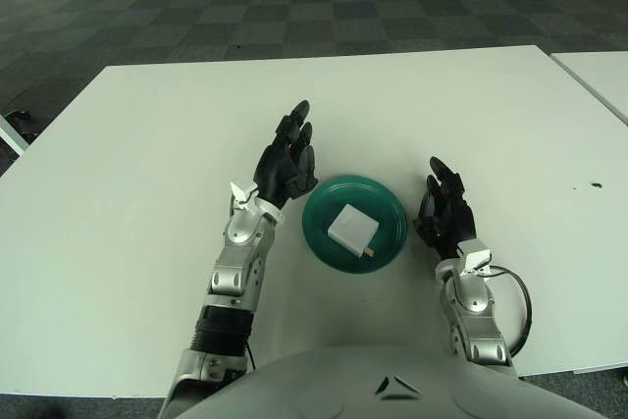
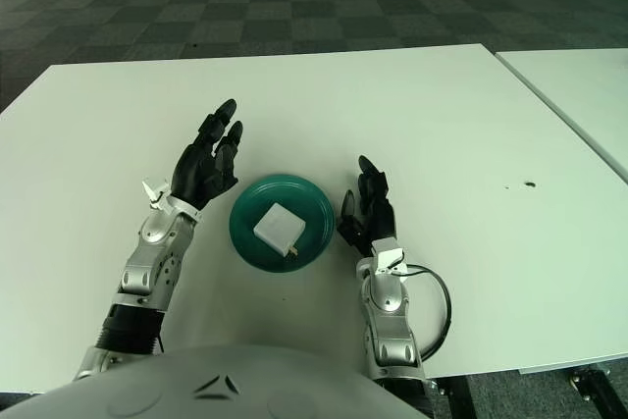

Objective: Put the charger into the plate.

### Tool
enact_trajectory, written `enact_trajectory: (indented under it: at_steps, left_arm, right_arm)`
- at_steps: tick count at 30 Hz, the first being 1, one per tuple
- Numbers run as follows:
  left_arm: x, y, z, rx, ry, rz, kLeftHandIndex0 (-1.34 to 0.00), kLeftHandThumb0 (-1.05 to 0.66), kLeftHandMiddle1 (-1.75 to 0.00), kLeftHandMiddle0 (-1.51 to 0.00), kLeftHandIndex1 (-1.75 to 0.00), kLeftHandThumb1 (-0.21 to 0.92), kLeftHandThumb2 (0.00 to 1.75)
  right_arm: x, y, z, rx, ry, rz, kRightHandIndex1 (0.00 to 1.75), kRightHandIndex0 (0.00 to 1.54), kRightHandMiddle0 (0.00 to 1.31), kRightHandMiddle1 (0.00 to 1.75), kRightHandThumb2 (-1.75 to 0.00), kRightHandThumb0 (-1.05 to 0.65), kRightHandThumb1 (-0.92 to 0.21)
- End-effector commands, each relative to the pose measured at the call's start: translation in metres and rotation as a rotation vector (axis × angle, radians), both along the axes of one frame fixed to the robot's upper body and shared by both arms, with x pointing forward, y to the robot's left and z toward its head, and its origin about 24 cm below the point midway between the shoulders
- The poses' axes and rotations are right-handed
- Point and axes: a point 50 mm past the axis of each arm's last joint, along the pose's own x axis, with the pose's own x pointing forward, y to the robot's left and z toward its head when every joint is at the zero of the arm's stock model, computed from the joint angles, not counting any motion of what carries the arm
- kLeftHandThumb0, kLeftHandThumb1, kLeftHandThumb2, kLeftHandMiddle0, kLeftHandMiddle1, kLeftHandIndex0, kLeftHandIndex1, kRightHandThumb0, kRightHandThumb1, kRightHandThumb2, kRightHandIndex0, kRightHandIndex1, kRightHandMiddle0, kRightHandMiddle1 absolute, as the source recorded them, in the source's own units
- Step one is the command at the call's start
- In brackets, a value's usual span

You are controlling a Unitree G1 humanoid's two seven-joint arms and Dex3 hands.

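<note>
A white square charger (image 1: pixel 351 230) lies inside a dark green round plate (image 1: pixel 324 211) on the white table, its metal prongs pointing toward me. My left hand (image 1: pixel 289 156) is just left of the plate, fingers spread and empty. My right hand (image 1: pixel 444 205) is just right of the plate, fingers relaxed and empty. Neither hand touches the charger.
The white table (image 1: pixel 147 144) stretches around the plate. A second white table (image 1: pixel 601 71) stands at the right with a narrow gap between. A small dark mark (image 1: pixel 594 184) is on the table at the far right. A black cable (image 1: pixel 517 306) loops at my right wrist.
</note>
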Motion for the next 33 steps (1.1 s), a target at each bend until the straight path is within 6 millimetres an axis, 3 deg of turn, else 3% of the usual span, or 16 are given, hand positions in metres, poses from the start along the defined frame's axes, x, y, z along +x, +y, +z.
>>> enact_trajectory:
  at_steps: [1, 11, 33]
  left_arm:
    - [-0.006, 0.012, 0.001, 0.012, 0.014, 0.083, 0.0, -1.04, 0.0, 0.0, -0.17, 0.92, 0.97]
    - [-0.023, 0.033, -0.022, 0.118, 0.035, 0.099, 0.0, -1.03, 0.0, 0.0, -0.17, 0.92, 0.99]
    - [-0.053, 0.037, -0.063, 0.222, 0.151, 0.166, 0.0, -0.98, 0.0, 0.0, -0.19, 0.92, 1.04]
  right_arm:
    - [-0.014, -0.003, -0.022, 0.015, 0.143, -0.014, 0.0, 0.11, 0.0, 0.36, -0.89, -0.85, -0.92]
    - [-0.015, -0.005, -0.022, 0.01, 0.146, -0.019, 0.01, 0.13, 0.0, 0.38, -0.89, -0.83, -0.92]
    - [-0.015, -0.009, -0.022, -0.002, 0.13, -0.003, 0.0, 0.13, 0.0, 0.41, -0.9, -0.86, -0.92]
